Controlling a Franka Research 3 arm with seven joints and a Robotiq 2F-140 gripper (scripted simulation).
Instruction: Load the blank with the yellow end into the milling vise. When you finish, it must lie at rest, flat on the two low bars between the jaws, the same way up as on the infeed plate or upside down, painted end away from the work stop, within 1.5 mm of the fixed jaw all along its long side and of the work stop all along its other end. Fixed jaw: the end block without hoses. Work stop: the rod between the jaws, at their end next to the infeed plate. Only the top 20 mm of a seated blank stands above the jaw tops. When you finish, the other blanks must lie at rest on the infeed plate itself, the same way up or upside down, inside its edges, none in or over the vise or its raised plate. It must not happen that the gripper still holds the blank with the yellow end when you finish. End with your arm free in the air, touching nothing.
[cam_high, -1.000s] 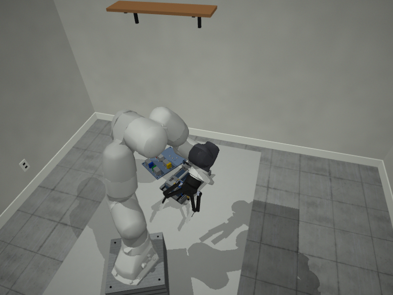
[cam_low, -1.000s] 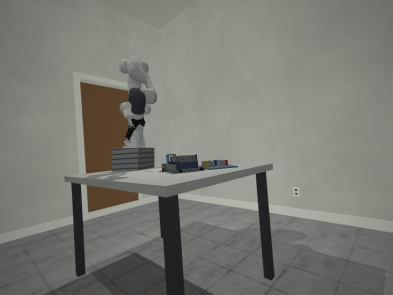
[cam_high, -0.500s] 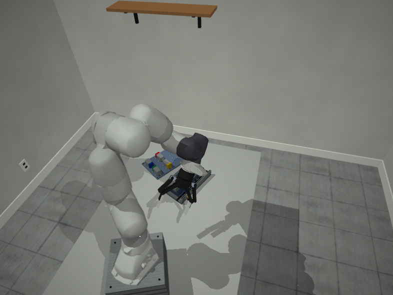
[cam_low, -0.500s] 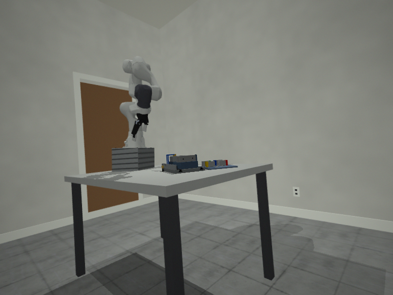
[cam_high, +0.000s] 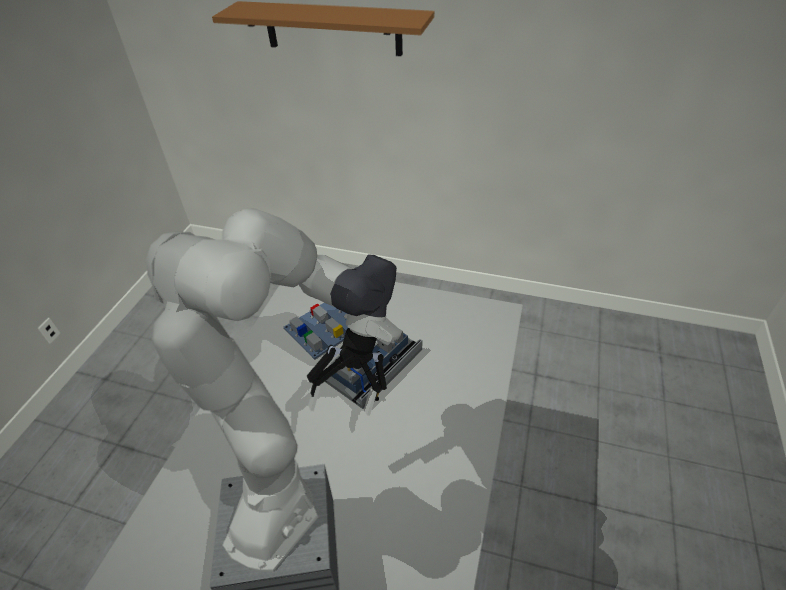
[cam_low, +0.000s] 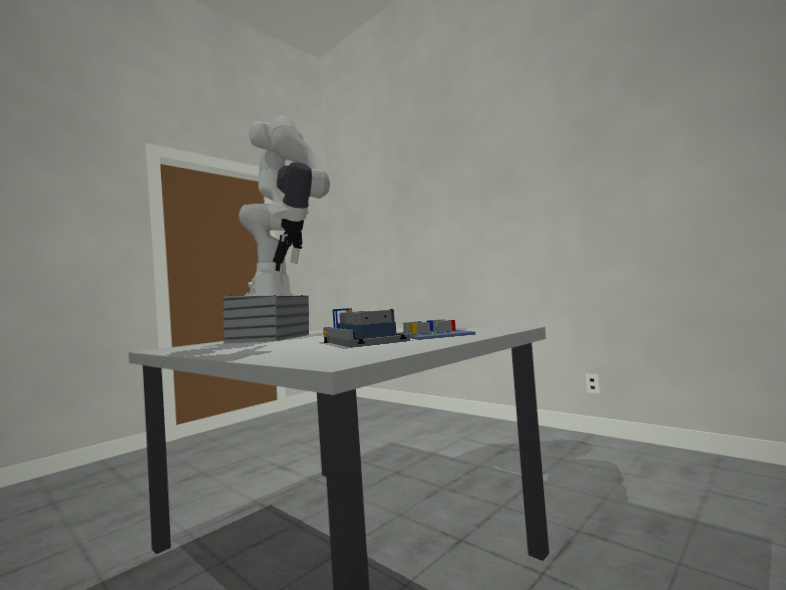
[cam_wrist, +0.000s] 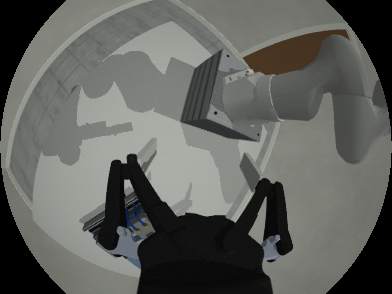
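The blank with the yellow end (cam_high: 335, 328) lies on the blue infeed plate (cam_high: 315, 328) among other grey blanks with a red (cam_high: 315, 309), a blue (cam_high: 298, 328) and a green end (cam_high: 309, 334). It also shows in the side view (cam_low: 411, 327). The milling vise (cam_high: 380, 355) stands next to the plate and is partly hidden by my wrist; it also shows in the side view (cam_low: 366, 326). My gripper (cam_high: 344, 392) (cam_low: 286, 255) is open and empty, high above the table between the pedestal and the vise. The wrist view (cam_wrist: 200, 207) shows only a corner of the vise (cam_wrist: 123, 226).
My arm's grey pedestal (cam_low: 266, 316) stands on the white table (cam_low: 336, 362) behind the vise. Blue hoses (cam_low: 340, 313) rise at the vise's pedestal end. A wooden shelf (cam_high: 323, 17) hangs on the far wall. A brown door (cam_low: 206, 285) is behind the arm.
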